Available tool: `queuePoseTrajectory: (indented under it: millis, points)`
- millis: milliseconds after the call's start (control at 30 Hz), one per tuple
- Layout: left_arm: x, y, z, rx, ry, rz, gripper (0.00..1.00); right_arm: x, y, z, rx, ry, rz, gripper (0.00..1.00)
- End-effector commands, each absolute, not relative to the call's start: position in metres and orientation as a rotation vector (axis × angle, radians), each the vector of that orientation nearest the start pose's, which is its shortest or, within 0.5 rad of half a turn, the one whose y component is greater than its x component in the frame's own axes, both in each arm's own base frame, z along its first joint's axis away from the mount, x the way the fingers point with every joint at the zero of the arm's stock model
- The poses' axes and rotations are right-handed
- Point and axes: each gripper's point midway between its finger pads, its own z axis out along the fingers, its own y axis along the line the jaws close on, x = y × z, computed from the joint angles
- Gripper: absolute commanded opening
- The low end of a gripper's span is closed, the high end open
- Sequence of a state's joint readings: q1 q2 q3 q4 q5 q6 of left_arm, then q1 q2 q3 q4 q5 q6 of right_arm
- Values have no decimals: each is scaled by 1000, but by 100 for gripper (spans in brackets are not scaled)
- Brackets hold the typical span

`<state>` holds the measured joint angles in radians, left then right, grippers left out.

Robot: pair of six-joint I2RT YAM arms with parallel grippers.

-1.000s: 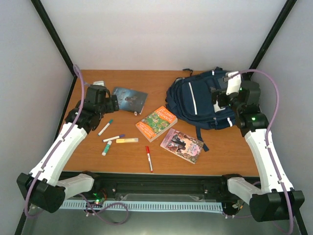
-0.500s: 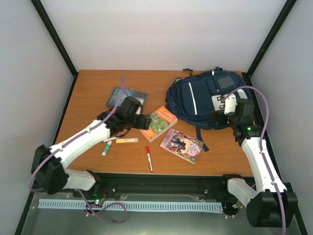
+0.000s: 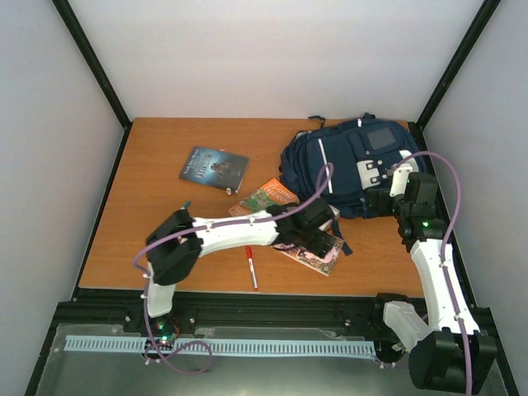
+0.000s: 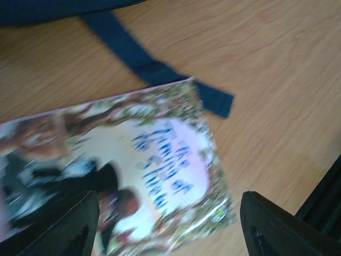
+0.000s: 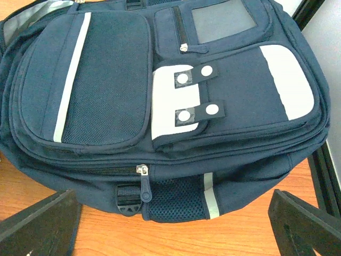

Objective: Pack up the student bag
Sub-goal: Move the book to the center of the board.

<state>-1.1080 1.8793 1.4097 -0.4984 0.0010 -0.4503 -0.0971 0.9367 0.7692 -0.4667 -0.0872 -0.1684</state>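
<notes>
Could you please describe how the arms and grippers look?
The left arm and right arm have white links, black joints and a looping lilac cable. The right one carries a green light. The left gripper and right gripper have black fingers.

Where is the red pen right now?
In the top view, the red pen lies near the table's front edge, about mid-width, just in front of the left arm and left of the pink book.
</notes>
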Motion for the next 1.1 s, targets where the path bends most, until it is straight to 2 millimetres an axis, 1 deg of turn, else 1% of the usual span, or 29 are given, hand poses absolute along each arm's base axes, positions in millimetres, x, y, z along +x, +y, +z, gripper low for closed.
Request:
queuePoseTrajectory:
  millis: [0, 133, 200, 233, 267, 367, 433, 533, 633, 700, 800, 867, 967, 1067]
  points:
    - [210, -483, 108, 894, 2481, -602, 75, 312, -24, 206, -87, 2162, -85, 100]
    - [214, -506, 94, 906, 2476, -565, 80, 311, -23, 211, -94, 2143, -87, 100]
    - [218, -514, 87, 908, 2473, -546, 81, 310, -24, 213, -96, 2135, -90, 100]
    - [220, -516, 78, 920, 2477, -522, 82, 310, -24, 214, -96, 2130, -93, 100]
    - [224, -520, 76, 924, 2466, -502, 82, 310, -24, 215, -96, 2127, -97, 100]
    - [237, -519, 59, 945, 2444, -363, 81, 310, -28, 216, -82, 2122, -121, 100]
    - [242, -519, 51, 970, 2432, -310, 81, 309, -29, 214, -83, 2127, -124, 100]
    - [245, -519, 42, 1008, 2419, -269, 81, 311, -28, 212, -87, 2132, -119, 100]
    - [242, -518, 33, 1041, 2430, -261, 81, 311, -27, 209, -92, 2142, -109, 100]
    - [240, -513, 29, 1054, 2442, -248, 81, 311, -26, 209, -97, 2144, -105, 100]
    - [235, -501, 22, 1067, 2462, -212, 81, 311, -26, 209, -102, 2142, -102, 100]
    - [228, -489, 14, 1088, 2496, -197, 81, 311, -26, 210, -101, 2141, -102, 100]
    - [216, -469, 7, 1106, 2541, -175, 81, 311, -24, 208, -109, 2145, -93, 100]
    - [209, -447, 5, 1105, 2566, -135, 81, 313, -23, 206, -115, 2156, -82, 100]
